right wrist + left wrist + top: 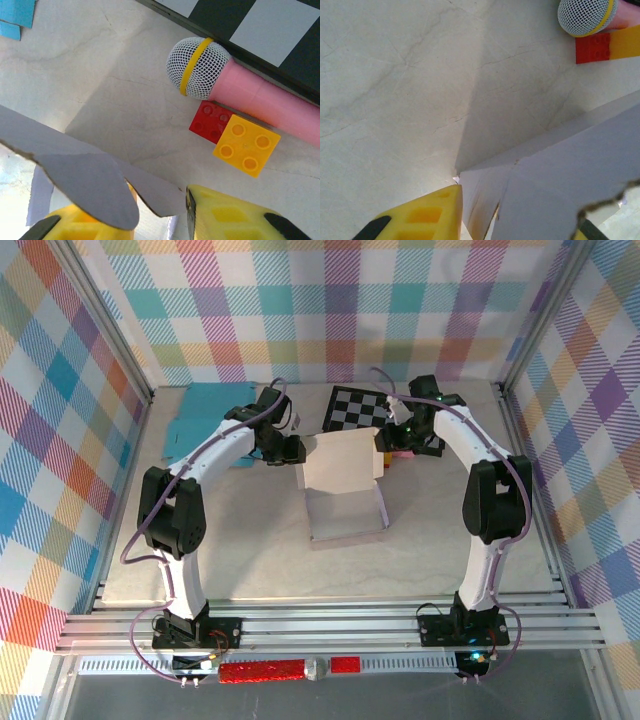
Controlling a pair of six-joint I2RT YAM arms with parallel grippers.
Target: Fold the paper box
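**Paper box [343, 485], half-formed, mid-surface, far panel raised.**
Left fingers [427, 217] astride the far-left wall edge, seemingly to brace or crease that corner; firm pinch or not, impossible to tell. Right fingers [235, 215] apart around the far-right flap [90, 185], not yet pinching, probably to tuck it in. Pink microphone [220, 80] and bricks [245, 145] just beyond the box's far-right corner, apart from it.

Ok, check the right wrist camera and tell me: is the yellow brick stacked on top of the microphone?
No, the yellow brick lies beside the microphone, up against the red brick.
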